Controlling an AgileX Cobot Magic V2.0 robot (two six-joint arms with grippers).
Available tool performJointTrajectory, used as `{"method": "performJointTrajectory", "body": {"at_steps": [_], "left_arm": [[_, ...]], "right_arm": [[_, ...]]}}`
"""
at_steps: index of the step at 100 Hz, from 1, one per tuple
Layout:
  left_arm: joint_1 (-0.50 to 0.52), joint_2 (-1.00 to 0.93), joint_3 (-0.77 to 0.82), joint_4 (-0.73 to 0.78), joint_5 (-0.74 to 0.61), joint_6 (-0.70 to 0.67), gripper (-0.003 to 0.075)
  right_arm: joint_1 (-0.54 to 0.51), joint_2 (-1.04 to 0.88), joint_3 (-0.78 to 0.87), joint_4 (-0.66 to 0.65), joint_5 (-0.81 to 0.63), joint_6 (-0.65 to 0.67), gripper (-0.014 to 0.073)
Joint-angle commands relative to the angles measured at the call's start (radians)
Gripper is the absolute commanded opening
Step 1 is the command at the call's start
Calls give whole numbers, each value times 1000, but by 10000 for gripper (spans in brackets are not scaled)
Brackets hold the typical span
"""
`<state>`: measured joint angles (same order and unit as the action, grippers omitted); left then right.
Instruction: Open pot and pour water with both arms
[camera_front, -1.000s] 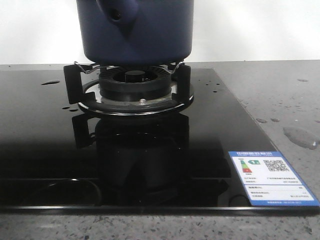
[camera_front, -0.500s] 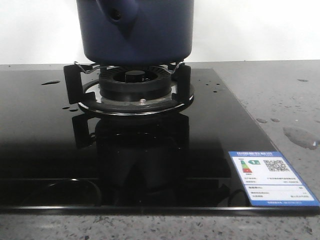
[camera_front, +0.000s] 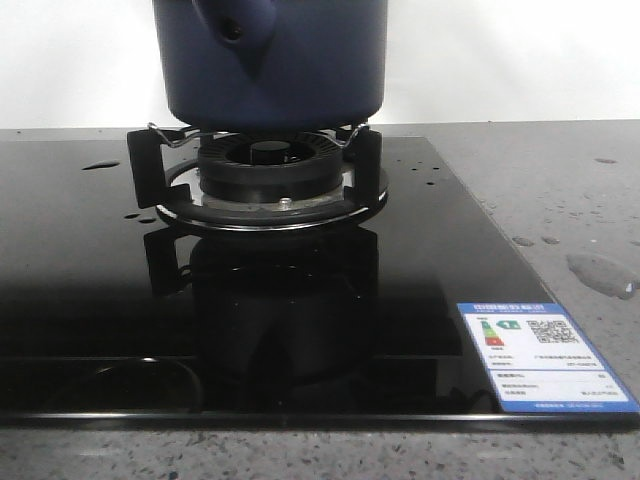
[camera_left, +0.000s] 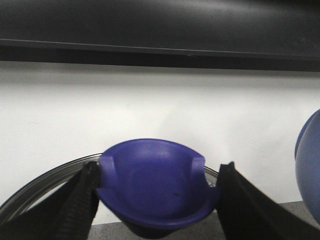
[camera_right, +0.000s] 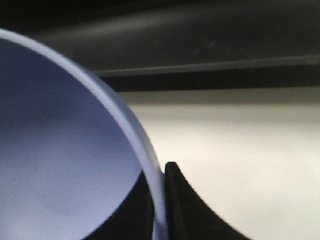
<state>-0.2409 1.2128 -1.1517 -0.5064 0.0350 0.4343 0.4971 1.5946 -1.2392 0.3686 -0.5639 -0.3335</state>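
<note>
The dark navy pot stands on the gas burner's black supports, its stubby side projection with a round hole facing the camera; its top is cut off by the frame. Neither gripper shows in the front view. In the left wrist view my left gripper is shut on the blue knob of a metal-rimmed glass lid, held in front of a white wall. In the right wrist view my right gripper is shut on the rim of a periwinkle-blue bowl, one finger inside and one outside.
The burner sits on a black glass hob with an energy label at its front right corner. Water drops and a puddle lie on the grey counter to the right. A periwinkle-blue curved surface shows beside the lid.
</note>
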Motion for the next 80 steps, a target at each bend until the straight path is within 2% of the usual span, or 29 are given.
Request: {"method": "performJointTrajectory", "body": {"at_steps": [1, 27, 80], "left_arm": [[1, -37, -35, -3, -105, 0, 408], [1, -37, -35, -3, -113, 0, 408], [1, -37, -35, -3, -115, 0, 408]], "right_arm": [[2, -59, -29, -26, -109, -2, -56], [17, -59, -25, -77, -233, 1, -56], [17, -59, -25, -142, -320, 1, -56]]}}
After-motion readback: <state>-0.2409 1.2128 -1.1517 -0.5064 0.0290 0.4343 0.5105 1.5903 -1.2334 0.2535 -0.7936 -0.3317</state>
